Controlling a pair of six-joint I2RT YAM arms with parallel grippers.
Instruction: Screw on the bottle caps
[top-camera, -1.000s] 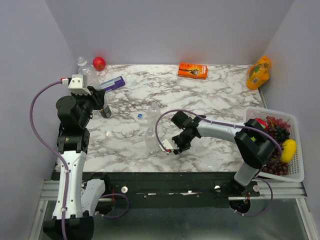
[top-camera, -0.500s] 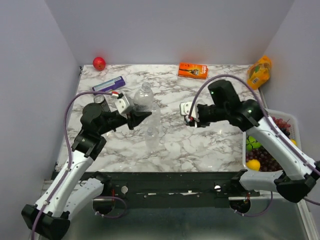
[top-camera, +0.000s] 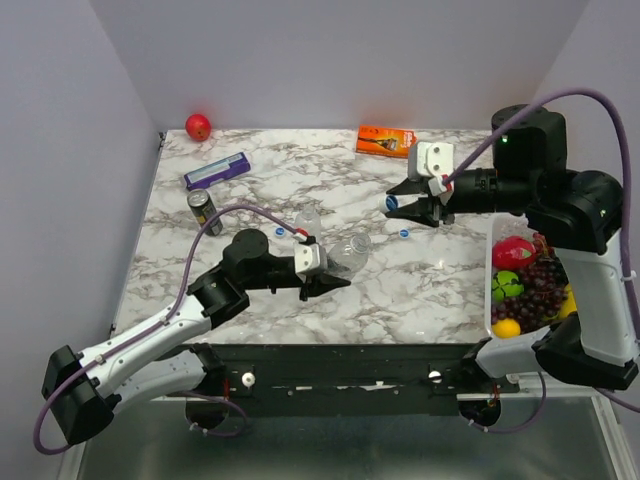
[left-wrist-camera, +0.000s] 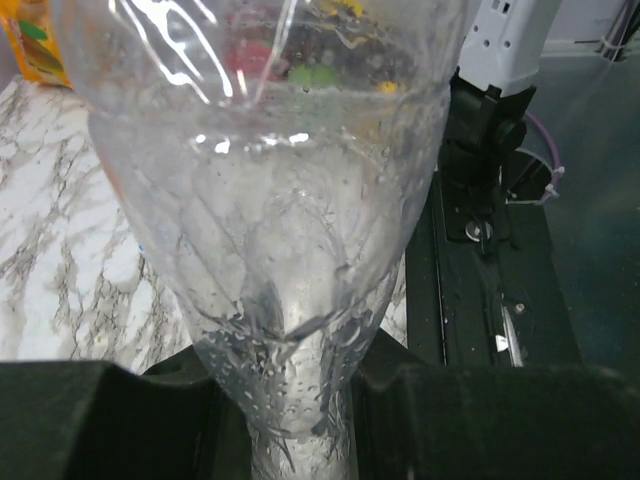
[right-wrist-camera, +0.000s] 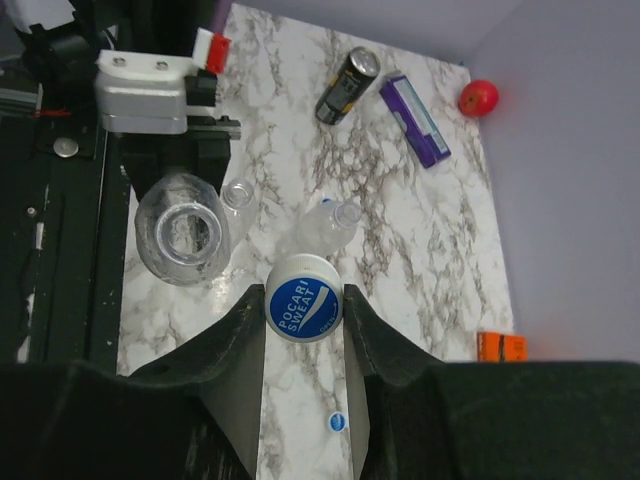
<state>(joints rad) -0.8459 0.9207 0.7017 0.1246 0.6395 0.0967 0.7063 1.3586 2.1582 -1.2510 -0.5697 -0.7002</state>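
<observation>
The left jaws clamp a clear bottle (top-camera: 351, 248) over the near middle of the counter (top-camera: 300, 175); the right jaws pinch a blue cap (top-camera: 388, 203) farther right.

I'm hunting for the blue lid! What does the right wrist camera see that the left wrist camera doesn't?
Only the right wrist camera shows the blue cap pinched in the right gripper, plus the can, the purple box and a second cap lying loose. Only the left wrist camera shows the orange-yellow bag and the droplets in the clear bottle. Both show that bottle, held by the left gripper, and the marble table.
</observation>
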